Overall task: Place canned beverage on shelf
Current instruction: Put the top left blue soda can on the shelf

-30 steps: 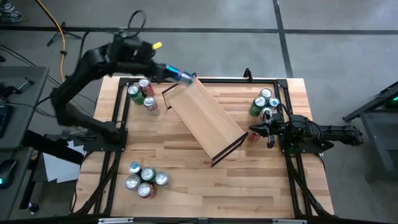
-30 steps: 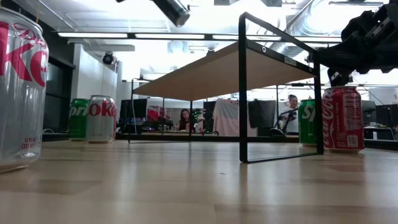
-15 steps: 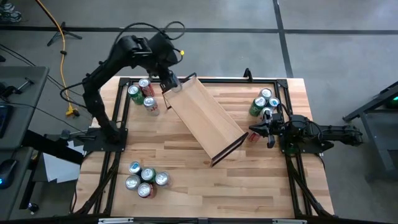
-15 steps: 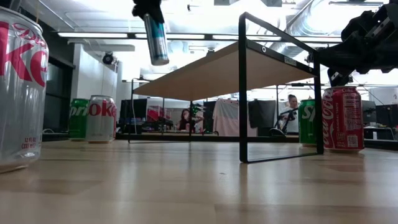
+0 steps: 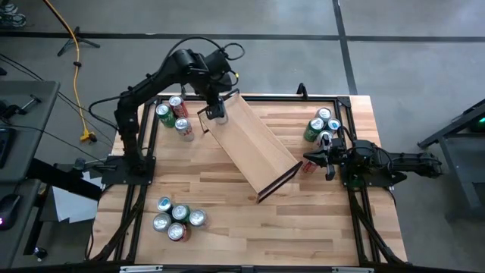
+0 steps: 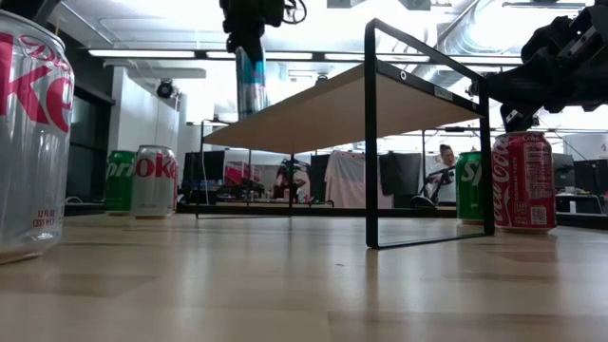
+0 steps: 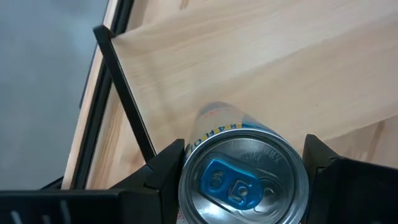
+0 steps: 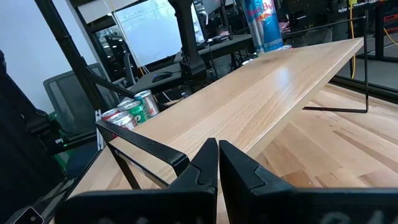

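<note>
left tool (image 5: 217, 111) is seen over the far end of the shelf (image 5: 250, 140) — clamped on a slim blue-and-silver can (image 6: 251, 84), held upright. in the low view the can's base is seen just above the plank; contact cannot be told. in the left wrist view the can top (image 7: 243, 176) is flanked by both dark fingers (image 7: 163, 171), pale plank below. right tool (image 5: 311, 158) is parked at the shelf's near-right end, fingers pressed together, nothing held. a red can (image 6: 522, 181) is stood on the counter (image 5: 227, 205) by that end — other can clusters (image 5: 177, 218) are left on the counter, the back-left one close beside the shelf's far end.
</note>
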